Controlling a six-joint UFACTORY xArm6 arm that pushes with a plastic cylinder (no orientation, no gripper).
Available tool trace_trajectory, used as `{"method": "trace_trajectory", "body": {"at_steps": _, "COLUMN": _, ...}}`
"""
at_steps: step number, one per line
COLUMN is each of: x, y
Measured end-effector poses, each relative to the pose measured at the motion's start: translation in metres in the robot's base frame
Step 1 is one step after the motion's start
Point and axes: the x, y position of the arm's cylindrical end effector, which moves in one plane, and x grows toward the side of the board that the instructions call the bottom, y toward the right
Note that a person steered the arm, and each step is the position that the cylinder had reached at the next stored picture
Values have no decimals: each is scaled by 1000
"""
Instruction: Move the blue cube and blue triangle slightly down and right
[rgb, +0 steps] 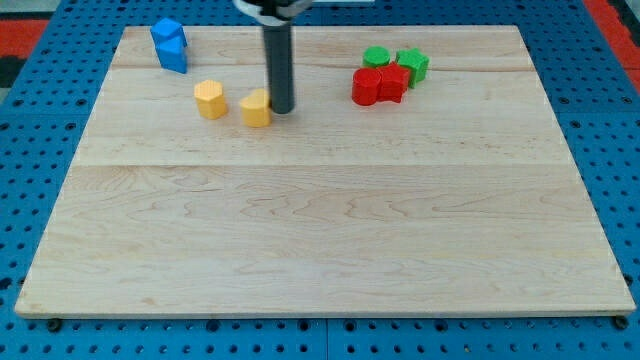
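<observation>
Task looks unstarted as far as you can judge; the 2 blue blocks sit at the bench's (330, 250) far top-left corner, touching each other, with nothing near them; the blue triangle (174, 56) is the lower one, the blue cube (166, 31) sits just above it toward the view's top, though the shapes are small and you should treat those labels as a best guess.

Your tip (283, 109) is well apart from the blues, off to the view's right and lower; it rests just beside, likely touching, the right side of a yellow block (256, 108); a second yellow block (210, 100) lies near that one on the view's left, between the tip and the blues.

There is no hand on this arm, just a dark rod, so apart or together does not apply; nothing is clamped.

Left to do: everything; you need the tip up at the top-left of both blues, then a short push down and right; watch the yellow pair in that path.

Containers: none visible; only the flat bench.

Other blocks: 2 red blocks (378, 85) and 2 green blocks (397, 61) clustered touching at the top right, well apart from the task.
</observation>
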Motion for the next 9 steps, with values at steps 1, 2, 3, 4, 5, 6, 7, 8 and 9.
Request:
{"method": "trace_trajectory", "body": {"at_steps": 1, "x": -8, "y": -31}}
{"method": "trace_trajectory", "body": {"at_steps": 2, "x": -20, "y": -72}}
{"method": "trace_trajectory", "body": {"at_steps": 3, "x": -23, "y": -100}}
{"method": "trace_trajectory", "body": {"at_steps": 4, "x": -38, "y": -123}}
{"method": "trace_trajectory", "body": {"at_steps": 5, "x": -53, "y": -206}}
{"method": "trace_trajectory", "body": {"at_steps": 6, "x": -77, "y": -232}}
{"method": "trace_trajectory", "body": {"at_steps": 7, "x": -136, "y": -222}}
{"method": "trace_trajectory", "body": {"at_steps": 8, "x": -156, "y": -214}}
{"method": "trace_trajectory", "body": {"at_steps": 9, "x": -156, "y": -176}}
